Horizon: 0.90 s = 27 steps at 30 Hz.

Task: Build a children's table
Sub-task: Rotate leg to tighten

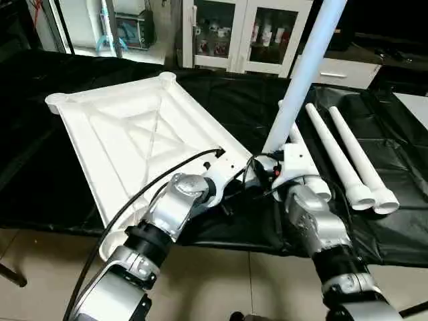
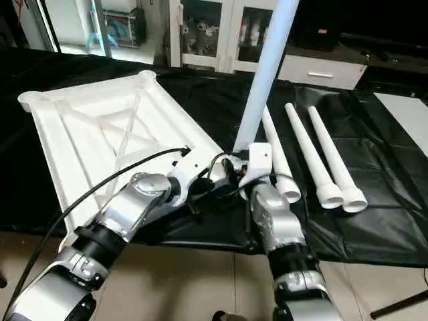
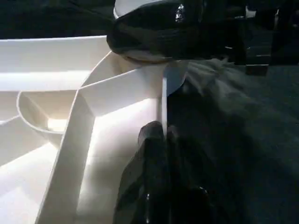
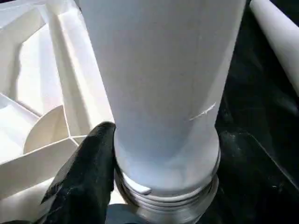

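Observation:
The white tabletop [image 1: 127,134] lies upside down on the black cloth, its X ribs facing up. My left gripper [image 3: 163,133] is shut on the thin rim wall at the tabletop's near right corner. One white leg [image 1: 301,73] stands upright at that same corner, leaning slightly to the right. My right gripper [image 1: 271,167] is shut on its lower part, just above the ribbed end [image 4: 163,196], with one black finger [image 4: 88,158] against the tube. The corner socket under the leg is hidden. Three more legs [image 2: 311,154] lie side by side on the cloth to the right.
A black cable [image 1: 134,197] loops from my left forearm over the tabletop's near edge. The cloth-covered table's front edge [image 1: 227,244] runs just below my grippers, with floor beneath. Glass-door cabinets [image 1: 241,33] and a white drawer unit [image 1: 348,70] stand behind the table.

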Motion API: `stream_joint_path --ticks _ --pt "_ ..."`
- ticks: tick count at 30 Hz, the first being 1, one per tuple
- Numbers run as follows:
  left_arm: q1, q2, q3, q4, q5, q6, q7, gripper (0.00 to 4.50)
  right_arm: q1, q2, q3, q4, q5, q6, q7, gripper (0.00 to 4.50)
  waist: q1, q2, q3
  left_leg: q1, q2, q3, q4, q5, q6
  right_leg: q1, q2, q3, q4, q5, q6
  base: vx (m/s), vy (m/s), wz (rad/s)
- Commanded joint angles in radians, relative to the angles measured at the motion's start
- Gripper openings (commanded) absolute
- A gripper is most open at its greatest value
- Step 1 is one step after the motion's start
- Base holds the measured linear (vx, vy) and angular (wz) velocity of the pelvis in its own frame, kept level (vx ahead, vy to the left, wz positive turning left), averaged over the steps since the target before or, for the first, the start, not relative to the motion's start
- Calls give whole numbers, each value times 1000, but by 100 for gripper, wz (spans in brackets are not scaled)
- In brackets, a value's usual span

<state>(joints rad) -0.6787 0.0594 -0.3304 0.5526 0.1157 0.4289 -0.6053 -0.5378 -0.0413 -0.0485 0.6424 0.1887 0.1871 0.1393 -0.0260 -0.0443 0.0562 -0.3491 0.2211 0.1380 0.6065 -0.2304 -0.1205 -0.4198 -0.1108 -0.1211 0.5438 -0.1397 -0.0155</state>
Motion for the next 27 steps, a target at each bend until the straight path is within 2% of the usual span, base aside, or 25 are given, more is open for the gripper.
stream_joint_path --ticks 1,2,3,4,6,7,9,10,11,12,13,14,15,17,20,23,24,25,27 --pt "-55 -29 -15 -52 -7 -54 -12 0 35 20 5 99 -10 45 -14 268 7 5 -55 -16 -3 15 -101 -277 37 57 -35 36 -56 -390 -136 0 0 0" --pt "-54 -28 -14 -51 -7 -53 -10 0 36 20 6 96 -10 41 -8 268 14 7 -60 -11 -1 22 -98 -224 40 56 -33 40 -47 -321 -158 0 0 0" --pt "-54 -28 -14 -51 -8 -53 -10 0 36 20 7 95 -10 40 -6 268 15 6 -61 -12 0 24 -97 -208 43 57 -32 41 -42 -297 -165 58 -20 3" --pt "-54 -24 -12 -43 -10 -56 -15 0 46 17 18 68 -13 13 33 268 18 6 -63 -7 0 30 -94 -188 52 52 -29 43 -39 -278 -182 66 -24 6" --pt "-54 -19 -12 -39 -11 -59 -22 0 56 16 18 40 1 3 67 268 20 5 -65 -4 -1 34 -90 -181 56 48 -28 46 -37 -266 -191 69 -26 7" --pt "-51 -15 -13 -39 -11 -61 -28 0 66 14 17 15 10 1 84 303 23 2 -68 -8 -3 35 -88 -155 65 51 -26 50 -30 -238 -199 70 -25 5" --pt "-46 -9 -16 -40 -9 -65 -35 0 81 3 18 -22 13 -10 98 338 29 1 -78 -16 -5 33 -81 -50 86 62 -24 53 -8 -127 -219 64 -22 1" --pt "-39 -1 -18 -42 -8 -71 -45 0 100 -8 13 -73 28 -12 121 340 36 -2 -74 -14 -9 39 -75 0 118 58 -19 57 0 -47 -246 0 0 0" --pt "-39 -1 -18 -42 -8 -71 -45 0 100 -8 13 -73 28 -12 121 347 36 -2 -74 -14 -9 39 -75 0 118 58 -19 57 0 -47 -246 0 0 0" --pt "-37 1 -18 -43 -7 -73 -48 0 105 -12 12 -87 31 -13 126 359 39 -1 -78 -11 -8 40 -73 15 138 59 -21 59 5 -26 -264 0 0 0" --pt "-30 9 -20 -47 -8 -77 -58 0 124 -22 9 -137 44 -12 157 372 42 -3 -77 -12 -7 41 -73 30 159 62 -21 59 6 -27 -274 0 0 0" --pt "-30 9 -20 -47 -8 -77 -58 0 124 -22 9 -137 44 -12 157 372 44 -3 -75 -11 -6 43 -74 21 163 61 -21 60 3 -43 -271 0 0 0" --pt "-23 18 -22 -53 -9 -78 -71 0 144 -37 8 -194 63 -2 193 388 47 0 -73 -8 -4 44 -75 -6 162 58 -22 60 -1 -82 -267 0 0 0" --pt "-11 34 -25 -62 -10 -83 -94 0 179 -66 10 -291 90 19 249 395 49 -1 -71 -9 -2 44 -77 -29 157 59 -20 61 -4 -111 -255 0 0 0" --pt "9 65 -35 -74 -10 -94 -138 0 230 -131 29 -419 129 59 353 431 58 -1 -71 -9 -1 44 -80 -58 136 58 -19 63 -8 -148 -230 0 0 0" --pt "16 76 -39 -80 -12 -96 -156 0 247 -159 41 -457 140 73 399 445 62 -3 -70 -11 -1 46 -80 -73 130 58 -19 65 -9 -159 -217 0 0 0" --pt "23 93 -47 -84 -11 -105 -180 0 262 -193 50 -484 141 74 440 445 63 -1 -70 -10 0 46 -80 -86 121 55 -18 64 -12 -184 -210 0 0 0" --pt "33 116 -58 -91 -9 -117 -211 0 276 -239 58 -506 140 81 488 445 63 -3 -70 -9 -1 47 -79 -89 119 55 -18 65 -12 -188 -209 0 0 0" --pt "50 157 -80 -109 -9 -132 -275 0 292 -315 67 -532 129 85 557 445 67 0 -70 -9 1 46 -80 -86 117 55 -18 66 -10 -183 -208 0 0 0"
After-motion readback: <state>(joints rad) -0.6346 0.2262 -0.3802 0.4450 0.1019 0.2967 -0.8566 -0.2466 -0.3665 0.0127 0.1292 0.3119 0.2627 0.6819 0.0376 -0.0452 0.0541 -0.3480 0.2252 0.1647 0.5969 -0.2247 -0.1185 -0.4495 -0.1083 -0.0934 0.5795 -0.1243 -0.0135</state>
